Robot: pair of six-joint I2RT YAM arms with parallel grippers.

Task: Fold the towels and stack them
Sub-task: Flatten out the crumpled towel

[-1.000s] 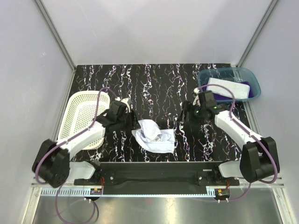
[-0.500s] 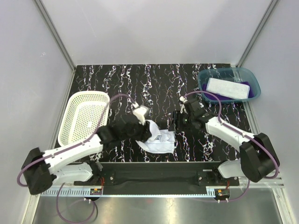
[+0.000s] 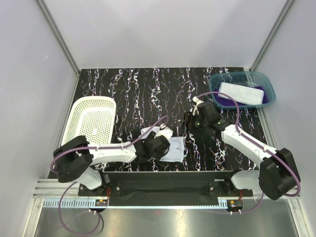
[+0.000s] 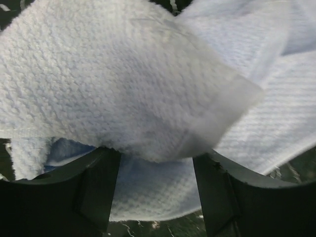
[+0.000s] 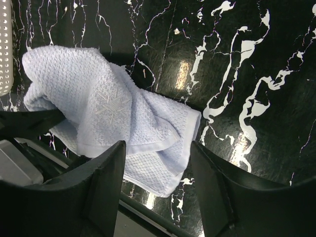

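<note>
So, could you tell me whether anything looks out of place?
Only the light blue towel: it lies crumpled near the front edge of the table, beneath the left gripper, whereas the pale towel in the teal bin lies flat.

Built of white link shells and black joint housings, matte black right behind each claw. Purple cable looping back from behind the right claw; likewise from behind the left claw. Small green light just behind the right claw. Broad, smooth black fingers, rounded at the edges, flat on the inner faces.
</note>
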